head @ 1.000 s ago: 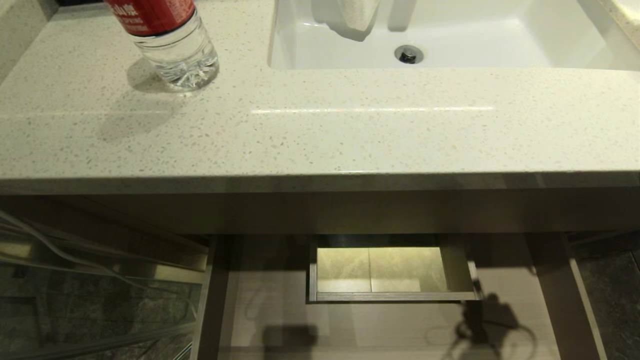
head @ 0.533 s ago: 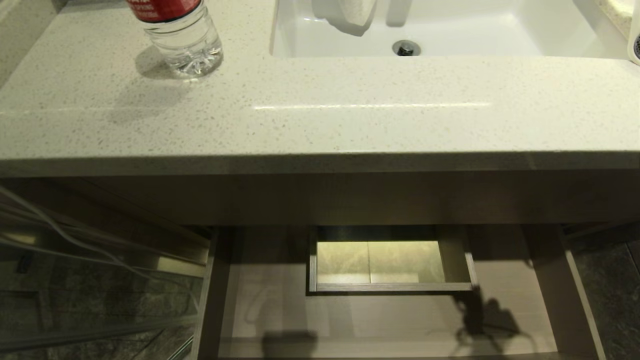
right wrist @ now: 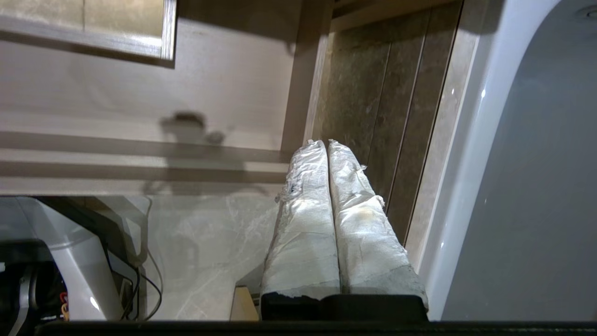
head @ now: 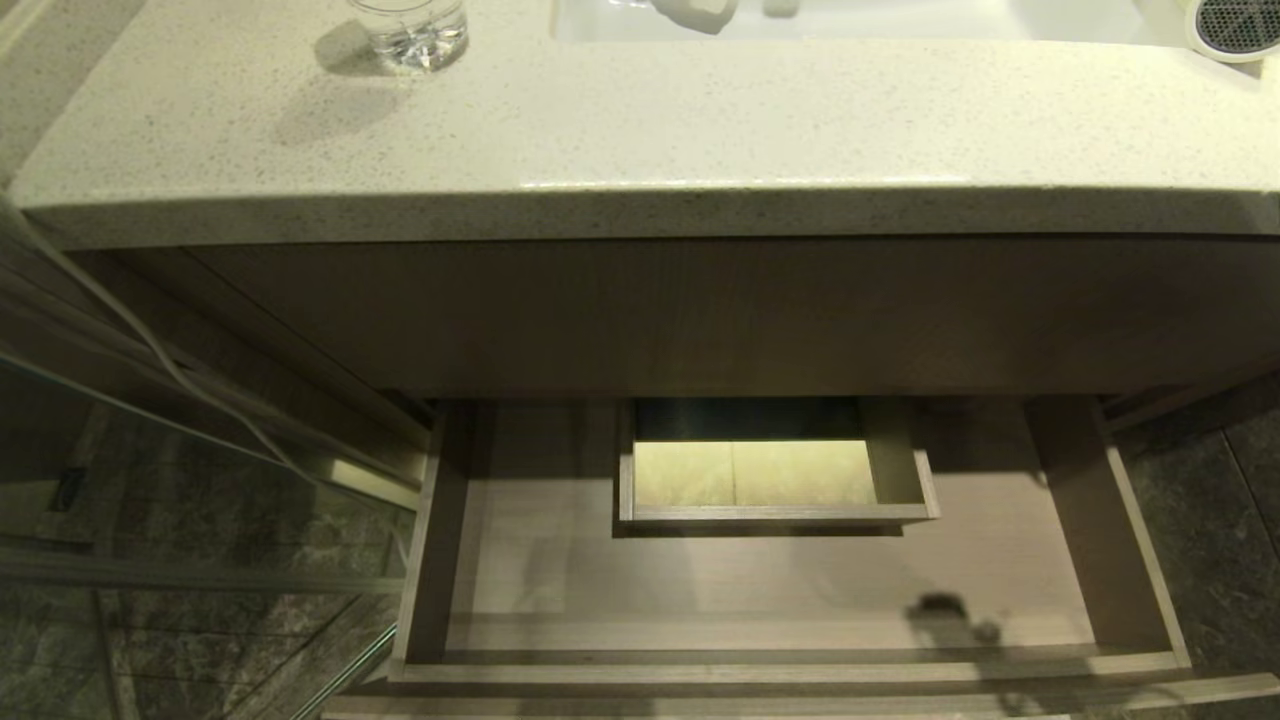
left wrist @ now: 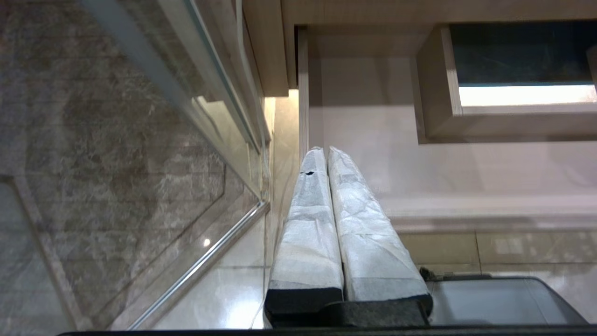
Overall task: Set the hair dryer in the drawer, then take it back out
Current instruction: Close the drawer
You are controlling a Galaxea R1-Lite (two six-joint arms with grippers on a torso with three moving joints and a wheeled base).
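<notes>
The drawer (head: 560, 590) stands pulled out below the tabletop (head: 640, 120), and nothing lies in it. The hair dryer (head: 1236, 24) rests at the far right of the tabletop, at about 2 o'clock in the head view, with only its grille end in sight. The step in hand is judged to be the pickup of the hair dryer.

1. Left gripper (left wrist: 326, 153): fingers pressed together, holding nothing, low beside the left end of the drawer. It can stay parked.
2. Right gripper (right wrist: 326, 145): fingers together, holding nothing, low by the right end of the drawer. It sits nearer the hair dryer, so it is the better choice.
3. Raise the right gripper clear of the tabletop edge before reaching in, and spread the fingers before contact.
4. Lower the hair dryer onto the open floor of the drawer, at 6 o'clock from the boxed cut-out (head: 770, 515).

Surroundings: a clear bottle (head: 410, 30) at 11 o'clock, a sink (head: 900, 18) at 12 o'clock, a glass panel (head: 180, 520) at 8 o'clock. The overhanging tabletop edge is the main obstruction.
</notes>
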